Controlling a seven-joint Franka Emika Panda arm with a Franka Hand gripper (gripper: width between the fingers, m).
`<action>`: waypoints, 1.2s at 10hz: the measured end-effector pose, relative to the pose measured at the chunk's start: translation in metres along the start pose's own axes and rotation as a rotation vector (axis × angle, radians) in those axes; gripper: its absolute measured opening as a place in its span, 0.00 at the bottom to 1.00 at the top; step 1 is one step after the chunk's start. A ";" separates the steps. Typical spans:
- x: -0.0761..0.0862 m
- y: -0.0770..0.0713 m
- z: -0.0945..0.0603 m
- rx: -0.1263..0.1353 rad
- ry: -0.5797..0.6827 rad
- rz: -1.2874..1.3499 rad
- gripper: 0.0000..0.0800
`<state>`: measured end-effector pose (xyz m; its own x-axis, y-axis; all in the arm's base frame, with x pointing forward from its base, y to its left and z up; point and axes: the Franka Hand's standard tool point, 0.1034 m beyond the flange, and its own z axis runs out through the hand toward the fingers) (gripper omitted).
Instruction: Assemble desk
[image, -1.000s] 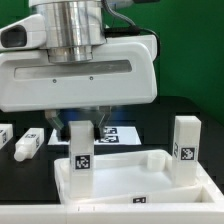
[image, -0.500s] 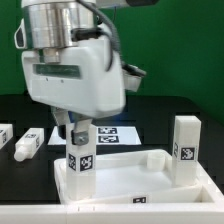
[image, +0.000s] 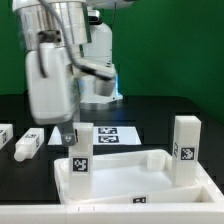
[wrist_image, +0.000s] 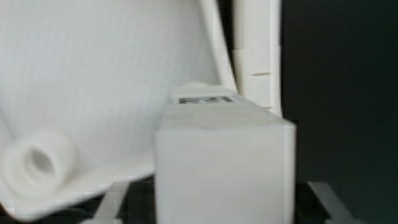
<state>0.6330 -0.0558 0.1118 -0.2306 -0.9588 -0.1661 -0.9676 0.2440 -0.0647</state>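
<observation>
The desk's white rimmed panel (image: 135, 182) lies at the front of the table. One white tagged leg (image: 79, 152) stands upright at its corner on the exterior view's left. My gripper (image: 71, 137) comes down on this leg from above and is shut on its top. In the wrist view the leg (wrist_image: 222, 150) fills the space between the two fingers (wrist_image: 118, 203), with the panel (wrist_image: 98, 80) and a round socket (wrist_image: 36, 166) beside it. A second leg (image: 185, 150) stands upright at the panel's corner on the exterior view's right.
Two more white legs (image: 27, 143) (image: 4, 134) lie on the black table at the exterior view's left. The marker board (image: 110, 133) lies behind the panel. The robot's white base (image: 98, 70) stands at the back in front of a green wall.
The wrist has turned about the upright leg, so the gripper body went from broadside to narrow side-on. The leg stays standing at the same corner of the panel.
</observation>
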 end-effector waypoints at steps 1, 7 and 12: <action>0.000 0.000 0.000 0.008 -0.006 0.054 0.36; -0.019 0.009 0.010 -0.020 -0.020 -0.625 0.81; -0.011 -0.001 0.006 -0.031 0.068 -1.291 0.81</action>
<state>0.6369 -0.0450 0.1082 0.8633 -0.5022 0.0495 -0.4944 -0.8614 -0.1165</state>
